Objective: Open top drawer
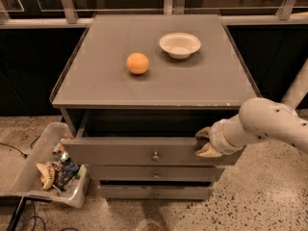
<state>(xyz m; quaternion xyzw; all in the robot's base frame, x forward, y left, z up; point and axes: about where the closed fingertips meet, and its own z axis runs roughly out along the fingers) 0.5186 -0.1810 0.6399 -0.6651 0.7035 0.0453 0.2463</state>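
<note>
My gripper (206, 141) sits at the right end of the top drawer (125, 150), touching its front near the upper edge, with the pale arm (269, 126) running off to the gripper's right. It is partly open, not clamped on the front. The drawer is pulled partly out, and a dark gap shows behind the front. Its small knob (155, 155) is left of the gripper and slightly lower. Below the gripper and to its left are the two lower drawer fronts (154, 182). Above it, on the cabinet top (96, 85), I see an orange (137, 63) up to the left and a white bowl (180, 44) farther back. A bin of clutter (50, 172) stands on the floor far to the left.
</note>
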